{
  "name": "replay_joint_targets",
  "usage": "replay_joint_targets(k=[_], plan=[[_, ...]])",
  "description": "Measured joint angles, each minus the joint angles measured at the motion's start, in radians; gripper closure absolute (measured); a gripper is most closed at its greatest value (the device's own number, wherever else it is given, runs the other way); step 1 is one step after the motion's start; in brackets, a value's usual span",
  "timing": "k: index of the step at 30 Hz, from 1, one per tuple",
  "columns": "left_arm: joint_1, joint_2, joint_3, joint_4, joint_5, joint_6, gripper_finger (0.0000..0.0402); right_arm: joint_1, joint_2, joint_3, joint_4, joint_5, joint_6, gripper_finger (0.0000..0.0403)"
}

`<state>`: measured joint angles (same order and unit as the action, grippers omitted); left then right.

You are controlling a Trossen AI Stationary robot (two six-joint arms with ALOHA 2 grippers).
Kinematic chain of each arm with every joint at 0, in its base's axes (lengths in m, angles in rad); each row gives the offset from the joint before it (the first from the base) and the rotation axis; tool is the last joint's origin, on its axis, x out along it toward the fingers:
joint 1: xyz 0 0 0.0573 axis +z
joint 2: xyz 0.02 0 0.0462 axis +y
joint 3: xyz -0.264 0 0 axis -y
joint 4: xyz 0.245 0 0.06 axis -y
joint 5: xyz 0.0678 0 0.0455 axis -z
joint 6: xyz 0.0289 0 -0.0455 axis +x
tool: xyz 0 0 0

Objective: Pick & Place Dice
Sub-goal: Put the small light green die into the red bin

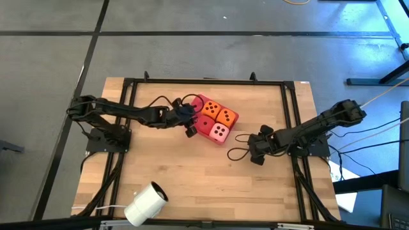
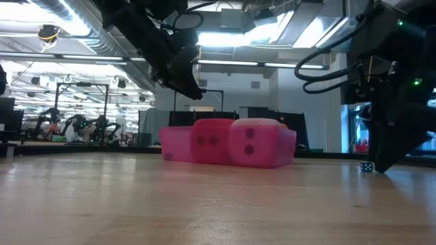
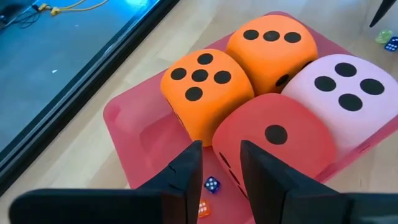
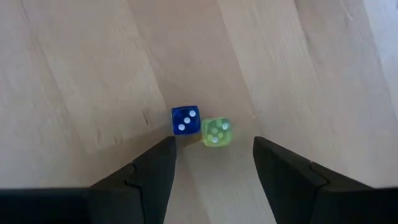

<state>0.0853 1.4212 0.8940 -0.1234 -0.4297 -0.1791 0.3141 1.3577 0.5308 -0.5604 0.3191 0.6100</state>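
Left wrist view: 4 dice (image 3: 261,99) are packed on the tray (image 3: 134,127), directly ahead of the left gripper (image 3: 221,165), nearer than the right; its narrowly parted fingers hold nothing. The right gripper (image 4: 214,163) is open, over 2 small dice (image 4: 200,126).

From my seat I see a pale wooden table (image 1: 192,172) edged by a black metal frame (image 1: 204,81), standing on a grey floor (image 1: 204,51) crossed by dark seams. A white roll (image 1: 146,204) lies near the table's front edge. Past the table, the low view gives me a wide room with bright ceiling strip lights (image 2: 266,64), exposed ducting (image 2: 61,27) overhead, and dark benches (image 2: 75,133) crowded with equipment far off on the left side.
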Motion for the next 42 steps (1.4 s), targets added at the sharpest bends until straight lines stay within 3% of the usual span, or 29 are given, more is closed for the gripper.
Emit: replay_joint_targets(k=[11,34,38,42], plan=[[0.000,0.000,0.000,0.002,0.000,0.000,0.0302,-0.001,0.010,-0.002,0.028,0.046,-0.018,0.0193],[-0.002,0.000,0.001,0.027,0.005,0.000,0.0304,-0.002,0.010,-0.002,0.037,-0.001,-0.020,0.0339],[-0.002,0.000,0.001,0.026,0.005,0.000,0.0302,-0.002,0.010,-0.002,0.052,-0.014,-0.024,0.0347],[-0.002,0.000,0.001,0.026,0.005,0.000,0.0304,-0.002,0.011,-0.003,0.147,-0.102,-0.065,0.0340]])
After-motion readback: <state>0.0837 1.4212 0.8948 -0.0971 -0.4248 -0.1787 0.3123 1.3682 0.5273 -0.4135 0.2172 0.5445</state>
